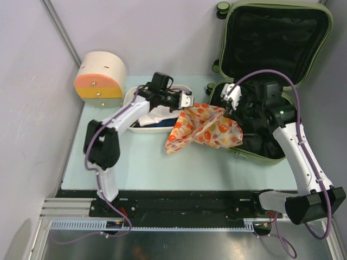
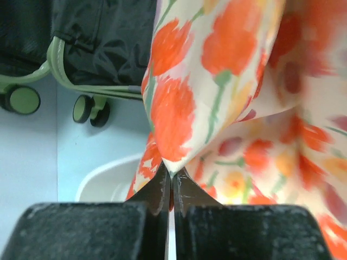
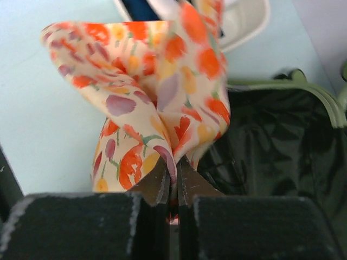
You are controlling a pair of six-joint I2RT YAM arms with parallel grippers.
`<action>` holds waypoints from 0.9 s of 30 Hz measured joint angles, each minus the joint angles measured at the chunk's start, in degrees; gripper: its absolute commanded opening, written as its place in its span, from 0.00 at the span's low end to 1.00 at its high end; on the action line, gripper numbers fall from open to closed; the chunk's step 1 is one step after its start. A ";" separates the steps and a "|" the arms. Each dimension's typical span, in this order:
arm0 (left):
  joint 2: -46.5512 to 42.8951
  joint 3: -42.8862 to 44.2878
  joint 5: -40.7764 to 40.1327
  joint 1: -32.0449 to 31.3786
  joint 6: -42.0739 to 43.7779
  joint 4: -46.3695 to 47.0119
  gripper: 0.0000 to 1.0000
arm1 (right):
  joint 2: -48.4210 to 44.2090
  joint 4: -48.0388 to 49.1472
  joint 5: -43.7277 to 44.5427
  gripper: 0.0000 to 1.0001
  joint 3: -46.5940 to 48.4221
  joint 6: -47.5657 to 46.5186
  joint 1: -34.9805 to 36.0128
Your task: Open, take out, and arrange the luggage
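The luggage [image 1: 276,38] is an olive-green hard-shell suitcase lying open at the back right, its black-lined lid propped up. A floral cloth [image 1: 203,127] with orange and yellow blooms hangs between both arms, just left of the suitcase's lower half. My left gripper [image 1: 187,101] is shut on the cloth's left corner. The left wrist view shows that pinch [image 2: 172,176] on the cloth [image 2: 217,81], with the luggage wheels [image 2: 89,108] beyond. My right gripper [image 1: 230,100] is shut on the right corner; its wrist view shows the gripper [image 3: 174,173] clamping the cloth [image 3: 152,92] beside the luggage lining [image 3: 282,146].
A white tub [image 1: 128,100] holding dark blue and white items sits under my left arm. A round cream drawer box [image 1: 100,76] with an orange front stands at the back left. Walls close in on the left and behind.
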 measured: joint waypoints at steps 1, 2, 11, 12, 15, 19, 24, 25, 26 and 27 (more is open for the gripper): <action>-2.32 -1.57 -0.02 0.22 -1.07 -0.17 0.00 | -0.04 1.05 0.55 0.00 -0.20 1.25 -1.20; -5.46 -3.96 -0.11 0.37 -2.78 -0.04 0.00 | -0.04 1.90 1.03 0.00 -0.37 2.23 -2.14; -13.55 -5.77 0.46 -5.11 -24.61 0.37 0.00 | 0.63 17.62 6.08 0.00 -5.07 18.64 -6.27; -10.62 -3.85 0.37 -5.95 -28.24 0.74 0.00 | 0.94 19.17 7.08 0.00 -5.31 20.13 -6.27; -4.26 -2.62 -0.46 -7.96 -37.20 1.42 0.00 | 1.79 23.19 10.56 0.00 -6.03 23.85 -6.27; -3.76 -7.50 -3.06 -9.51 -43.91 1.84 0.00 | 2.91 26.82 16.37 0.00 -6.91 27.63 -5.81; -8.41 -11.74 -7.76 -9.60 -51.47 5.31 0.17 | 4.46 30.05 25.57 0.00 -8.44 31.54 -3.69; -9.70 -12.52 -8.31 -9.44 -52.22 6.03 0.19 | 4.68 30.58 27.06 0.00 -8.44 32.22 -3.37; -11.41 -13.46 -8.59 -9.20 -52.78 6.32 0.20 | 4.87 31.21 28.70 0.00 -8.44 32.96 -2.93; -13.03 -14.14 -8.52 -9.11 -53.22 6.47 0.18 | 5.05 31.61 29.88 0.00 -8.44 33.57 -2.64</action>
